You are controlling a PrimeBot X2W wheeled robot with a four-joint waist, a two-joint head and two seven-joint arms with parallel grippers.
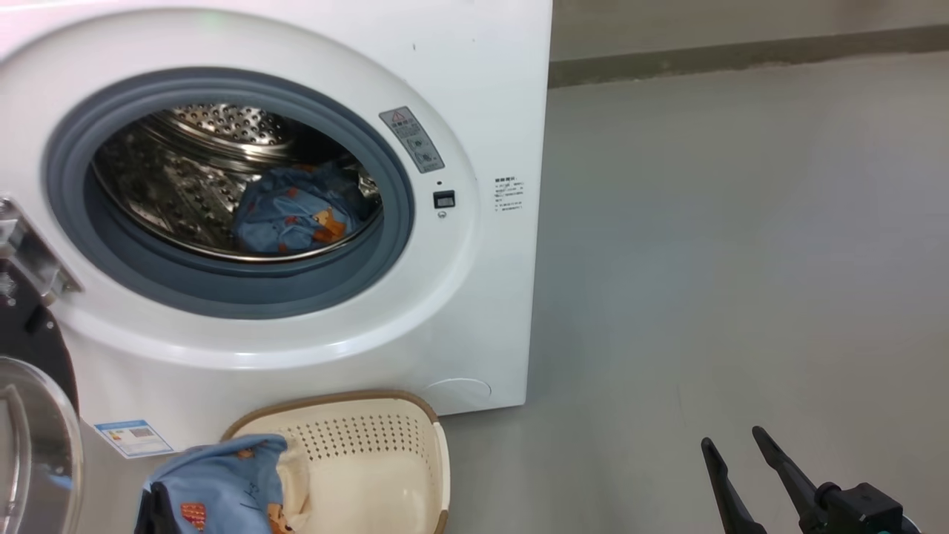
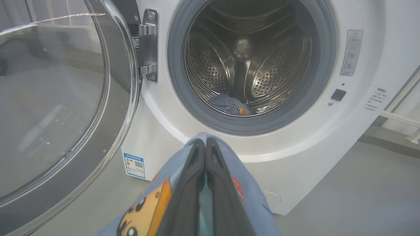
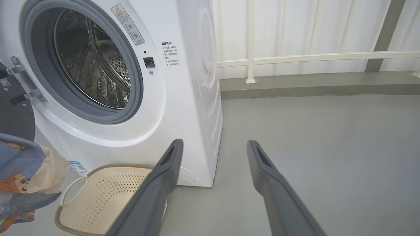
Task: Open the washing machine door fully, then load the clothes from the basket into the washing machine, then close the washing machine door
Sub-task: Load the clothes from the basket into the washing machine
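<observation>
One garment [image 2: 147, 209] hangs clamped in the left gripper [image 2: 205, 141], bottom centre of the left wrist view. Right gripper [image 1: 732, 437], lower right, spread and empty. Basket [image 1: 356, 437], bottom centre, looks empty. Door [image 2: 65, 98] open at left; another garment [image 1: 296, 211] lies in the drum [image 1: 185, 178]. Loading in hand; next, lift it past the grey seal [image 1: 222, 297] and release.

Our left gripper [image 2: 205, 141] pinched tight on a blue bear-print garment [image 2: 154, 203], the washing machine [image 2: 295, 157] before us, its door [image 2: 65, 108] standing wide open at left, metal hinge [image 2: 147, 46], more blue cloth [image 2: 229, 105] low in the steel drum [image 2: 249, 59]
</observation>
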